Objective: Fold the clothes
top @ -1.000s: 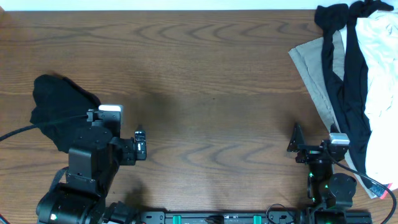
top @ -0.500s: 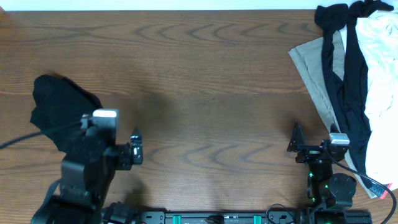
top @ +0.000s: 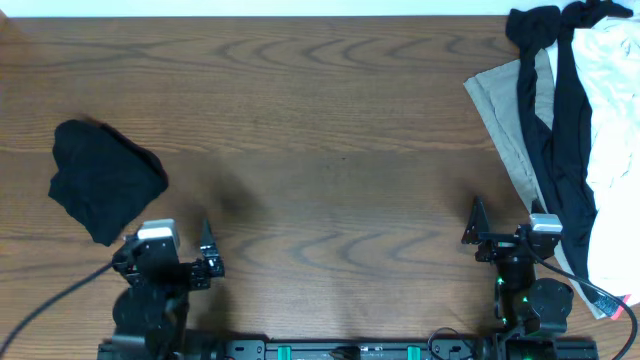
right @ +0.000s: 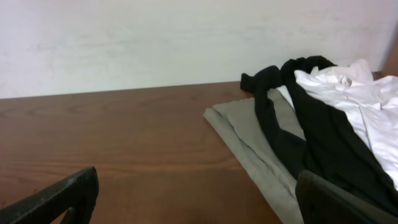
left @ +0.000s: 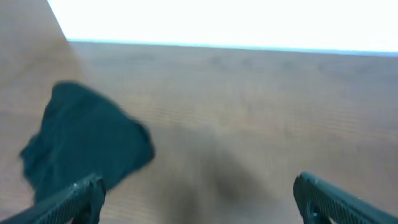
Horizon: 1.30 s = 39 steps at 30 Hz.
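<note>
Both your arms sit at the near edge of the table point(top: 330, 120). The left claw point(top: 210, 255) is at 7 o'clock and the right claw point(top: 472, 225) at 5 o'clock, each spread wide and holding nothing.

The black T-shirt point(top: 105, 180) lies at 9 o'clock as a compact, lumpy bundle, just beyond the left claw and apart from it. No logo shows, so treat that reading as likely, not certain. At 2 o'clock a second black garment point(top: 570, 140) drapes across a beige garment point(top: 505, 110) and a white garment point(top: 620, 90). Leave those alone.

The bundle's outline looks ragged, so the fold probably needs squaring up. Bring the left claw in low from 6 o'clock and pinch one clean edge, not the whole heap, since thin fabric bunches easily. Bring the right claw across to pin the opposite side before you pull. Draw the layers flat along the wood, then lay the fold over slowly so nothing drags. Let go only once the cloth lies flat.
</note>
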Tool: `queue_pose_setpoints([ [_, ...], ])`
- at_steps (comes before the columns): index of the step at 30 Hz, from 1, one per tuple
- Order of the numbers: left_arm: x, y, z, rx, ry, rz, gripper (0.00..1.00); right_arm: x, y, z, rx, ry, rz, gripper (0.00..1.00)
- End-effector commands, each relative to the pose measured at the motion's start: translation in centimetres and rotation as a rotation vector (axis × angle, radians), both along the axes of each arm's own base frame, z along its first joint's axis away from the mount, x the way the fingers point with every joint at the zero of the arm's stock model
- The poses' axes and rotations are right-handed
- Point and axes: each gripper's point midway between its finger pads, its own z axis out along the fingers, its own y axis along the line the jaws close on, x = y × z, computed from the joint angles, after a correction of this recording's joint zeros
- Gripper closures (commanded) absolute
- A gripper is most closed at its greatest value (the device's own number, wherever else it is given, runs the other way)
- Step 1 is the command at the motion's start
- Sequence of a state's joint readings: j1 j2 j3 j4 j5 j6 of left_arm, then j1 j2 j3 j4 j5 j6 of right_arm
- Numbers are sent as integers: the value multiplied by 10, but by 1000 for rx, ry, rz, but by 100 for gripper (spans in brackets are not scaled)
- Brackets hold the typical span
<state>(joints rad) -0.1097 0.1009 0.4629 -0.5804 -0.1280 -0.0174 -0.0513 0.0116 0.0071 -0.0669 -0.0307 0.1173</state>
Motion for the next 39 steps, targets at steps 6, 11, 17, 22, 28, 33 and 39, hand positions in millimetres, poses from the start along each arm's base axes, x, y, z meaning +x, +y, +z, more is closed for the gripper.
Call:
queue_pose_setpoints([
  [6,30,-9,-14,-20,-206,-51,2,0,0,0,-6,-1,4,1],
  [11,43,-9,-8,-25,-353,-52,2,0,0,0,-6,-1,4,1],
  [17,47,-12,-48,-25,-251,-65,2,0,0,0,-6,-1,4,1],
  [22,44,-12,-73,-22,-147,-64,2,0,0,0,-6,-1,4,1],
  [28,44,-12,-74,-22,-145,-64,2,0,0,0,-6,-1,4,1],
  [33,44,-12,-74,-22,-145,-64,2,0,0,0,-6,-1,4,1],
  [39,44,-12,-74,-22,-143,-64,2,0,0,0,-6,-1,4,1],
])
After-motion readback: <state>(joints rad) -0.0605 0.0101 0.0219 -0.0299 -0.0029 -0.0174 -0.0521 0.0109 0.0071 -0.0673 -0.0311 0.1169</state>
